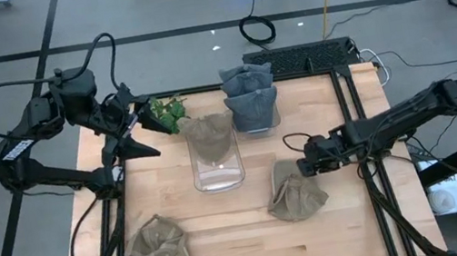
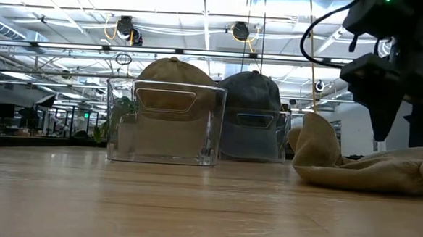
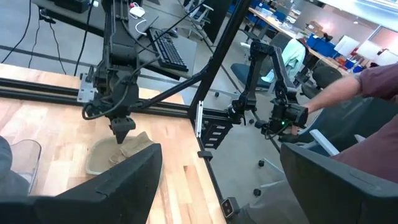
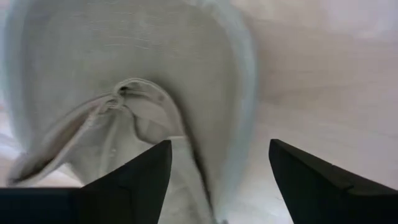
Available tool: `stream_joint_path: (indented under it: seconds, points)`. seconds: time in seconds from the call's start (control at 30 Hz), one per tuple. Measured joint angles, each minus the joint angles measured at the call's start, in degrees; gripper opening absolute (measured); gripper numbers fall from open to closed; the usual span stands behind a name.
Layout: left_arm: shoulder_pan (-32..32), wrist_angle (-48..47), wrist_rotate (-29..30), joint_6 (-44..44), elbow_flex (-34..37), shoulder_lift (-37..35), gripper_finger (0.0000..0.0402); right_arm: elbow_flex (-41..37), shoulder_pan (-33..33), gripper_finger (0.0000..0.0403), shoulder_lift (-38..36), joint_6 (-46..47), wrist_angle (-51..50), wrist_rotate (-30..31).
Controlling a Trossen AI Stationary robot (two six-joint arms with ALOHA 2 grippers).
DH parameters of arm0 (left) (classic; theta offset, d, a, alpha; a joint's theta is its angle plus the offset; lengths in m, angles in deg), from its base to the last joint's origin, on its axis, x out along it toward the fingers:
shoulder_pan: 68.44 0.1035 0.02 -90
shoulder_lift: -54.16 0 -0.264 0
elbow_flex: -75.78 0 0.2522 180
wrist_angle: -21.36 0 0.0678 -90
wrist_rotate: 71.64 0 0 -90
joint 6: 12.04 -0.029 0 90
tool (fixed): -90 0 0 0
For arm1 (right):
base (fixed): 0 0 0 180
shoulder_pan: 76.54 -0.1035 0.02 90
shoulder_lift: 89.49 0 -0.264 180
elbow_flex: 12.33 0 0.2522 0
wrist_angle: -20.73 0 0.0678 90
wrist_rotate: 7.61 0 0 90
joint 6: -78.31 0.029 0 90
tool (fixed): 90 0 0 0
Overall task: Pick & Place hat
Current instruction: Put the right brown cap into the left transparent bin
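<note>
Now poised over a crumpled tan fabric cap (image 1: 294, 195), lying on the pale wooden table (image 1: 337, 230) right of a clear plastic bin (image 1: 217, 171).

Right gripper (image 1: 306, 167) open above the brim; worth lowering squarely, pinching one fabric layer, lifting slowly. Left gripper (image 1: 131, 125) open, waiting near the far-left edge.

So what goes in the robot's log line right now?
right gripper: jaws open above tan hat | left gripper: waiting, table's far-left corner | hat: on table

Overhead looks straight down; low camera level (sharing the tan hat (image 1: 295, 195))
</note>
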Motion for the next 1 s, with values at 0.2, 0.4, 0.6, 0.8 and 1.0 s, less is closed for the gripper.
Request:
stream_joint_path:
  seconds: [0.2,0.4,0.6,0.8,1.0]
  points:
    - [0.0,0.0,0.0,0.17,0.0,0.0,0.0335,-6.9,-0.57,0.0256,0.02,3.86,12.29,-0.04]
    - [0.02,0.0,-0.07,1.28,0.0,0.0,0.0335,-9.8,-0.83,0.0227,0.01,5.27,17.53,-0.28]
    - [0.02,-0.06,-0.05,1.37,0.0,0.0,0.0335,-9.82,-0.92,0.0088,0.0,4.92,22.48,-0.27]
    - [0.0,-1.87,-1.39,-0.42,0.0,0.0,0.0335,-9.74,-0.92,0.0014,-0.04,4.14,25.49,-0.32]
    - [0.02,-1.8,0.8,1.33,0.0,0.0,0.0335,-9.23,-0.92,0.0004,-2.35,1.51,28.56,-0.49]
